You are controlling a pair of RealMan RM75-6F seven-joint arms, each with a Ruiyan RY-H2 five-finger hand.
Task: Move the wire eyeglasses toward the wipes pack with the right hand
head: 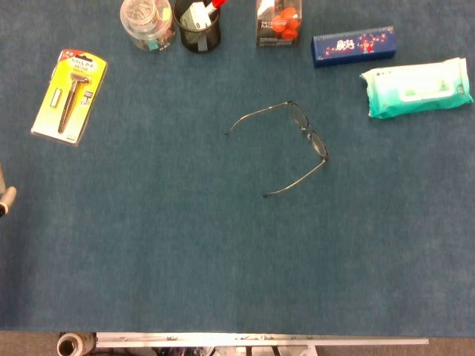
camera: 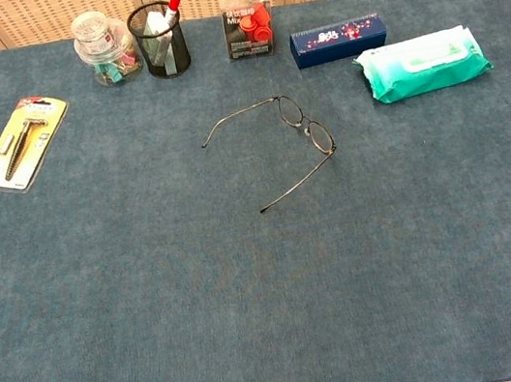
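Observation:
The wire eyeglasses [head: 306, 130] [camera: 308, 126] lie unfolded near the middle of the blue table, with both temple arms pointing left. The green-and-white wipes pack [head: 417, 87] [camera: 423, 65] lies flat at the far right, apart from the glasses. Neither view shows my right hand. A small grey piece at the left edge of the head view [head: 4, 199] may belong to my left hand, but too little of it shows to tell how its fingers stand.
Along the far edge stand a jar of clips [head: 147, 22] [camera: 104, 48], a black mesh pen cup [head: 197, 26] [camera: 160, 40], a clear box of red pieces [head: 278, 22] [camera: 248, 27] and a dark blue box [head: 353, 46] [camera: 340, 39]. A yellow razor card [head: 70, 95] [camera: 22, 142] lies at the far left.

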